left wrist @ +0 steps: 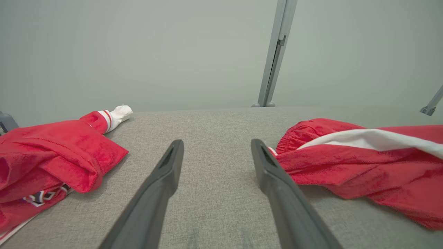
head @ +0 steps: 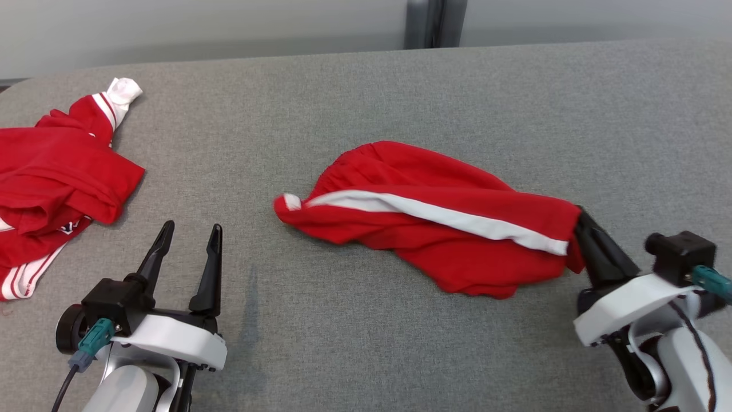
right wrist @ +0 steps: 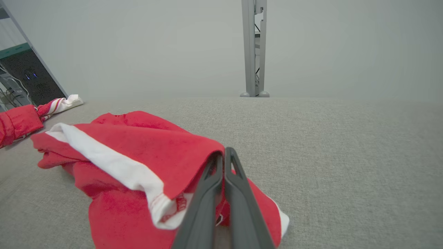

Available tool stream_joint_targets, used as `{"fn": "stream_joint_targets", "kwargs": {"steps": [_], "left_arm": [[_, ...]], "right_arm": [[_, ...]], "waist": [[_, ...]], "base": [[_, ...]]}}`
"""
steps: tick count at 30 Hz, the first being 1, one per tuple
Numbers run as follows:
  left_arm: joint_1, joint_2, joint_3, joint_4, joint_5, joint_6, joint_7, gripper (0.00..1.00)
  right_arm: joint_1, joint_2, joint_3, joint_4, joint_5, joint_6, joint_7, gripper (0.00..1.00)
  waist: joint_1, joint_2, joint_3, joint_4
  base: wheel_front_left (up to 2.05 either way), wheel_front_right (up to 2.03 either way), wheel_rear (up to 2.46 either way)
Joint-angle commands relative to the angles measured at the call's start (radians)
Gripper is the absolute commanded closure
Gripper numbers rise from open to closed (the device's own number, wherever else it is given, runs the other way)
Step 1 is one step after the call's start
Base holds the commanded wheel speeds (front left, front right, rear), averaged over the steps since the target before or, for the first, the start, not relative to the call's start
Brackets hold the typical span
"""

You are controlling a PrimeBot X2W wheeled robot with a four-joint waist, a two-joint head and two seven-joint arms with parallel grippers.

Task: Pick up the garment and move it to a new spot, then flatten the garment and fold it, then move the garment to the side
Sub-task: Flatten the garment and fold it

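Red shorts (head: 457,252) with a white side stripe lie crumpled mid gray table (head: 400,91). The right gripper (head: 579,218) is pinched tight on their right-end hem. The left gripper (head: 191,229) hovers spread wide, between the shorts and another red garment (head: 57,177) at the left edge.

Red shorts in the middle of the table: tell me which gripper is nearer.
Right. The right gripper is shut on the right end of the shorts. The left gripper is open, apart from them, off to their left.

Bare table (head: 240,171) between garment (head: 434,217) and heap (head: 51,183)
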Motion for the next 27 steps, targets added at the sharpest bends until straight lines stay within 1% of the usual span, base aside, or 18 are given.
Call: {"fn": "stream_joint_targets", "kwargs": {"steps": [1,7,10,13,14,15,16,21,26,27], "left_arm": [[-0.021,0.005,-0.001,-0.002,0.008,0.000,0.001,0.00],[-0.041,0.007,-0.006,0.003,0.008,-0.004,0.001,0.00],[-0.051,0.006,-0.010,0.007,0.007,-0.006,0.001,0.00],[-0.052,0.007,-0.012,0.011,0.006,-0.007,0.001,0.00],[-0.050,0.008,-0.013,0.012,0.006,-0.007,0.001,0.00],[-0.048,0.008,-0.013,0.014,0.005,-0.006,0.000,0.00],[-0.044,0.009,-0.013,0.015,0.004,-0.006,0.000,0.00],[-0.024,0.008,-0.016,0.018,-0.002,0.004,0.000,0.00],[-0.004,0.013,-0.017,0.014,-0.007,0.008,0.001,0.00],[-0.004,0.013,-0.017,0.014,-0.007,0.008,0.001,0.00]], "right_arm": [[0.008,-0.004,-0.035,0.029,0.018,0.000,-0.002,1.00],[-0.030,0.019,-0.125,0.177,0.098,0.000,-0.023,1.00],[-0.057,0.027,-0.133,0.250,0.132,0.000,-0.041,1.00],[-0.081,0.024,-0.117,0.299,0.148,0.000,-0.059,1.00],[-0.084,0.024,-0.108,0.307,0.156,0.000,-0.064,0.69],[-0.086,0.021,-0.099,0.315,0.160,0.000,-0.071,0.14],[-0.086,0.017,-0.089,0.318,0.165,0.000,-0.073,0.00],[-0.052,-0.004,-0.057,0.290,0.185,0.000,-0.087,0.00],[0.004,-0.023,-0.067,0.201,0.167,0.000,-0.096,0.00],[0.004,-0.023,-0.067,0.201,0.167,0.000,-0.096,0.00]], "waist": [[0.0000,0.0000,0.012,0.002],[0.0000,0.0000,0.035,0.004],[0.0000,0.0000,0.040,0.007],[0.0000,0.0000,0.038,0.008],[0.0000,0.0000,0.036,0.007],[0.0000,0.0000,0.033,0.006],[0.0000,0.0000,0.027,0.005],[0.0000,0.0000,0.002,-0.005],[0.0000,0.0000,-0.025,-0.015],[0.0000,0.0000,-0.025,-0.015]], "base": [[0.00,0.00,0.00],[0.00,0.00,0.00],[0.00,0.00,0.00],[0.00,0.00,0.00],[0.00,0.00,0.00],[0.00,0.00,0.00],[0.00,0.00,0.00],[0.00,0.00,0.00],[0.00,0.00,0.00],[0.00,0.00,0.00]]}}
